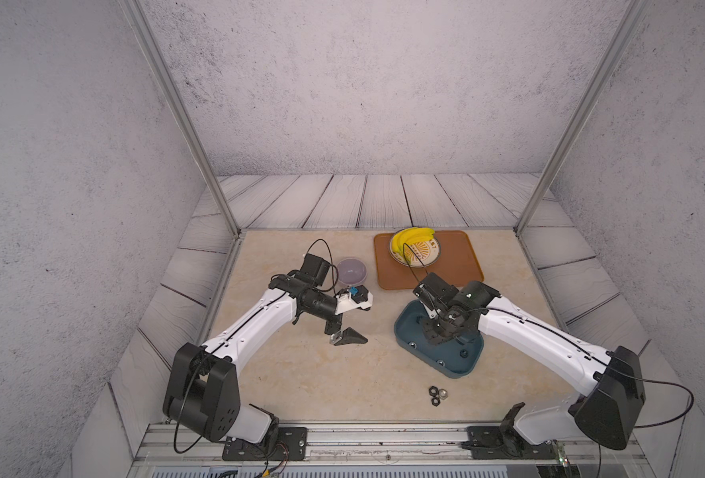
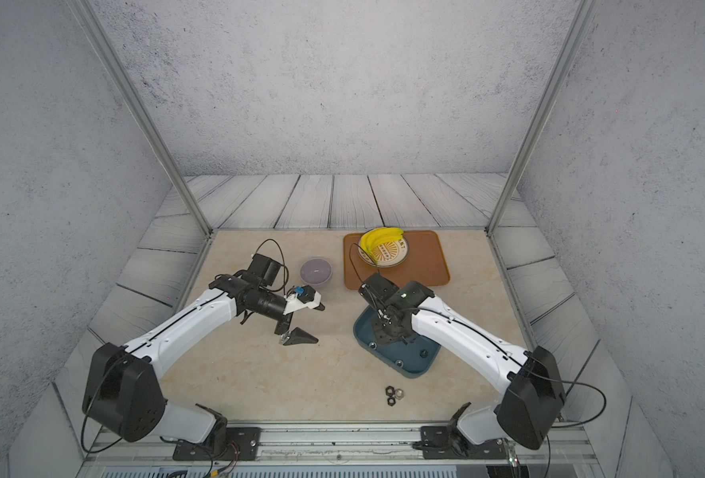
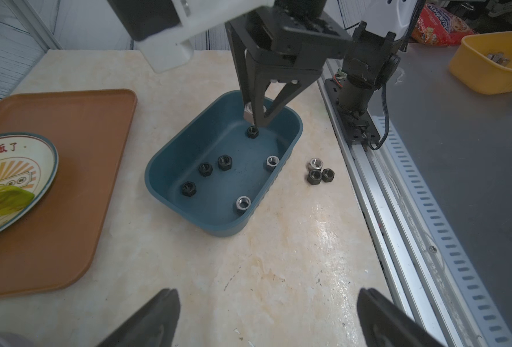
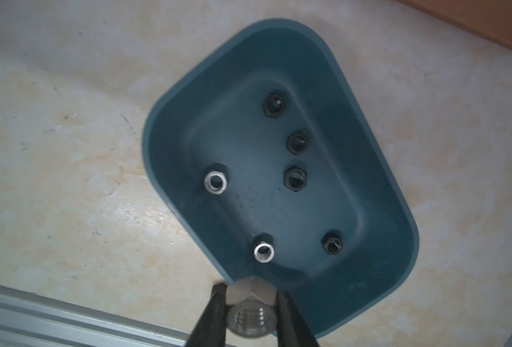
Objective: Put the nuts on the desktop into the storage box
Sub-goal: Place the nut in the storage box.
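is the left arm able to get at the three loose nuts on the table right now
Probably yes: the left arm has its jaws open and empty, only bare table lies between it and the nuts, and the right arm is over the box, off that path.

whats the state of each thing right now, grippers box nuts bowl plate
left gripper: open, empty, above the desktop
right gripper: shut on a silver nut, over the storage box
storage box: upright, six loose nuts inside, four black, two silver
desktop nuts: three, clustered beside the box, not yet stowed
bowl: upright, nothing visible inside
plate: on the tray, holding bananas
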You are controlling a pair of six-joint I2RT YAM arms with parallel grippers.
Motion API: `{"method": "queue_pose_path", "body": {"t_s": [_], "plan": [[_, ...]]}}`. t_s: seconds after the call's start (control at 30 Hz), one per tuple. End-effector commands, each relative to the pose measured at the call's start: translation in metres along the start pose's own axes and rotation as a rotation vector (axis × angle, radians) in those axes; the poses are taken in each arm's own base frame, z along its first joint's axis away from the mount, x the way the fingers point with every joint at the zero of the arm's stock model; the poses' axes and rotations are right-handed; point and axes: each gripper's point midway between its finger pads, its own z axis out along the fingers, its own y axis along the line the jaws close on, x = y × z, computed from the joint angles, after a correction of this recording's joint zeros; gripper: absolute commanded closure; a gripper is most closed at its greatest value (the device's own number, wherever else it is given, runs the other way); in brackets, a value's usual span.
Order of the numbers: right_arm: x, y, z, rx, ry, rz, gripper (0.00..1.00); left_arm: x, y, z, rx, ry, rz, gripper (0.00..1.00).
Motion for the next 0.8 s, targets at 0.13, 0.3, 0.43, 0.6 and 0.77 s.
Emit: {"method": "queue_pose_path", "body": {"t_s": [0.13, 0.3, 0.43, 0.6, 0.77], "plan": [[0.008, -0.036, 0.017, 0.035, 0.019, 0.081, 0.68, -0.018, 0.006, 0.023, 0.074, -0.001, -0.004, 0.02], [0.006, -0.046, 0.038, 0.035, 0.017, 0.148, 0.68, -0.018, 0.003, 0.044, 0.128, 0.015, 0.000, 0.02], [0.004, -0.053, 0.058, 0.038, 0.034, 0.183, 0.68, -0.018, -0.003, 0.063, 0.186, 0.049, 0.000, 0.02], [0.002, -0.061, 0.082, 0.051, 0.043, 0.224, 0.68, -0.012, -0.009, 0.078, 0.240, 0.078, -0.023, 0.02], [-0.001, -0.068, 0.100, 0.084, 0.036, 0.251, 0.69, -0.005, -0.010, 0.084, 0.246, 0.103, -0.030, 0.01]]}}
